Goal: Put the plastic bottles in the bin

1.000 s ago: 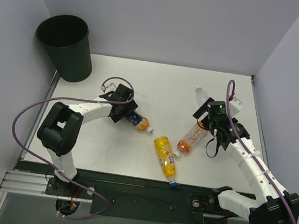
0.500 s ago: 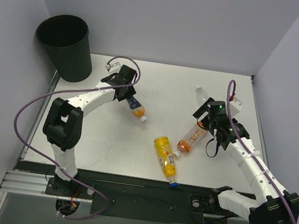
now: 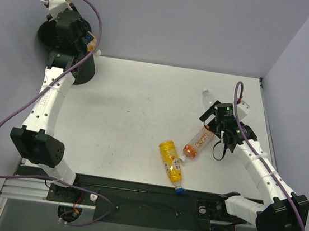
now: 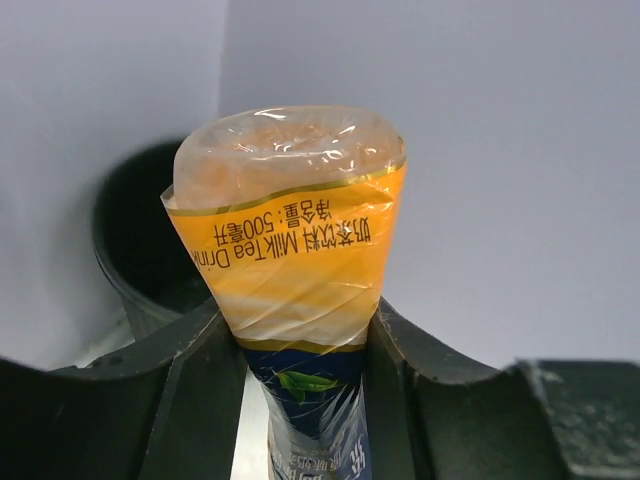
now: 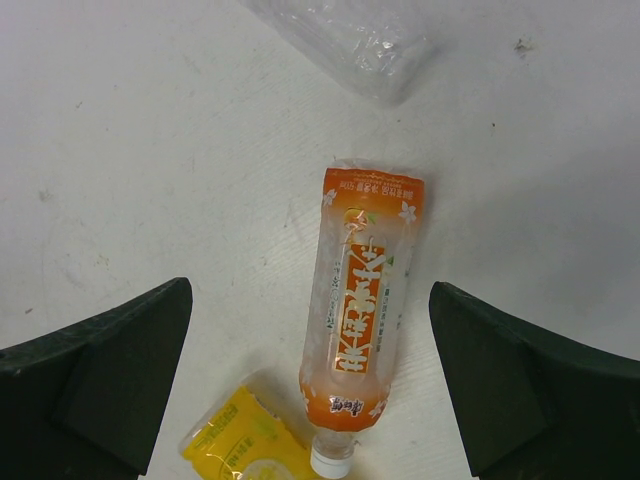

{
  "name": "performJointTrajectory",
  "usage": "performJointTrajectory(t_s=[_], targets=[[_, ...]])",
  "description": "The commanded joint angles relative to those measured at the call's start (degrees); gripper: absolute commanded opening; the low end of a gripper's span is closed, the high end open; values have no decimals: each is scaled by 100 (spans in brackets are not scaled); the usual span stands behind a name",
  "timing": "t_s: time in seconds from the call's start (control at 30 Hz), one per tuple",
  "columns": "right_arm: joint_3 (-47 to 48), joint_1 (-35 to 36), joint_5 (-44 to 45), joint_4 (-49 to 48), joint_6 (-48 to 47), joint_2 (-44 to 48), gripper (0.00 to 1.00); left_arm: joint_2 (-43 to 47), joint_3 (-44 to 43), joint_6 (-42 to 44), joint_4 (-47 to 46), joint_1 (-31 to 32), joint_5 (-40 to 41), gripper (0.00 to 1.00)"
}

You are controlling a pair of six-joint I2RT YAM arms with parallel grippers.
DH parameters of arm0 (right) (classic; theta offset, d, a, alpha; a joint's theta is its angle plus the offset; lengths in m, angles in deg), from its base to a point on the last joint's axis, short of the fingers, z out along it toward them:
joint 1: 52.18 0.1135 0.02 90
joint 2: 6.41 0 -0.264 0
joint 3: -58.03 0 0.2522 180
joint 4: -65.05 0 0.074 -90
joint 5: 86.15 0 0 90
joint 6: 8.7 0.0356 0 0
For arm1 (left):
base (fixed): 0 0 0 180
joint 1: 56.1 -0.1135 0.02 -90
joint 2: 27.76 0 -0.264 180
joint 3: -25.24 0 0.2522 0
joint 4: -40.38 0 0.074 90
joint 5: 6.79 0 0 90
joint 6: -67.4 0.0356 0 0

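Grip on L pincer (image 4: 300, 335): clenched round the milk-tea bottle (image 4: 290, 230), which I see held up by the bin (image 4: 135, 250) mouth. Its long axis runs across the fingers, base end up. R pincer (image 5: 315, 375) is spread wide, holding nothing, above the orange bottle (image 5: 358, 330). That one lies flat on the table (image 5: 150, 150), cap twd the yellow bottle (image 5: 235, 445), base twd the clear bottle (image 5: 350, 40).

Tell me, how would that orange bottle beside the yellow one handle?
Probably light: the orange bottle looks see-through and empty. Its crinkled plastic would likely dent when squeezed. Lying sideways, it may roll if nudged.
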Motion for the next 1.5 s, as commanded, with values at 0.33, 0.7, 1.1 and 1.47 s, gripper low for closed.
performJointTrajectory(t_s=[0.33, 0.7, 1.1, 1.47], targets=[[345, -390, -205, 170, -386, 50, 100, -1059, -469, 2318, -3083, -759, 342, 54], [626, -539, -407, 109, -404, -495, 100, -1709, -926, 1651, -3119, -1321, 316, 52], [741, -539, -653, 12, -387, -733, 100, -1631, -1224, 720, -1970, -1348, -473, 96], [250, -539, -592, -85, -378, -66, 100, -210, 275, 386, 29, 232, -2039, 97]])
